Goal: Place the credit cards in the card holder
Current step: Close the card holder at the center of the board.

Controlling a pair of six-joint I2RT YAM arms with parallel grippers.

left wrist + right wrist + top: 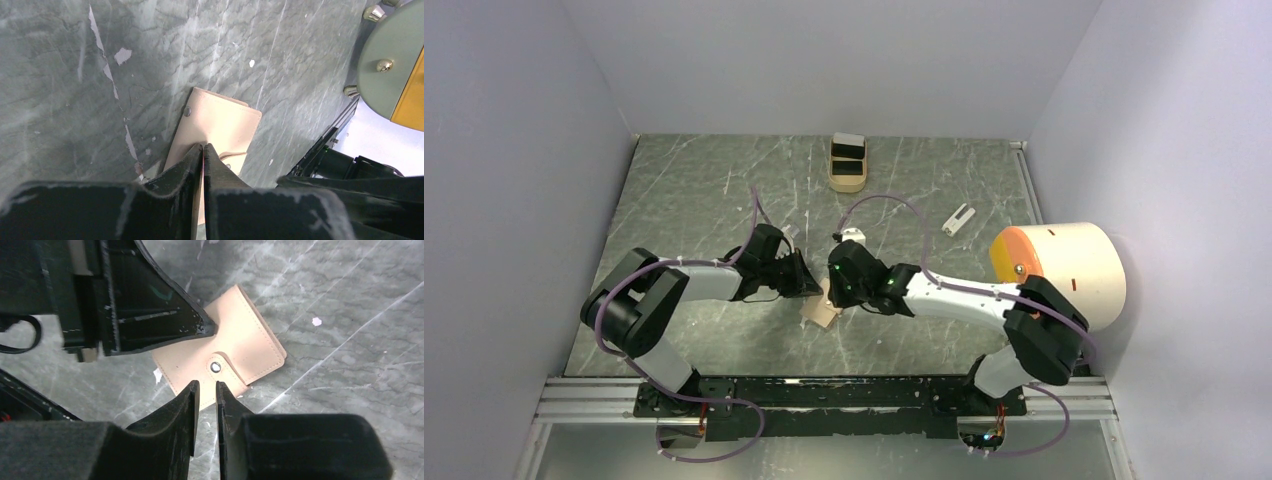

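The card holder (821, 311) lies shut and flat at mid-desk (704, 190), its snapped tab facing the right gripper (205, 390) and its long axis diagonal in the right wrist view. Both arms bend inward and meet over it. The left gripper (204, 148) is clenched, its tips on the holder's upper face. The right gripper's fingers stand slightly parted, holding nothing.

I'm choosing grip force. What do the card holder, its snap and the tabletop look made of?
The card holder: likely leather or faux leather, matte tan, with a faint seam along the edge. The snap: shiny silvery metal, apparently. The tabletop: grey-green marble pattern; white chips and scratches suggest a printed film or laminate, not stone.
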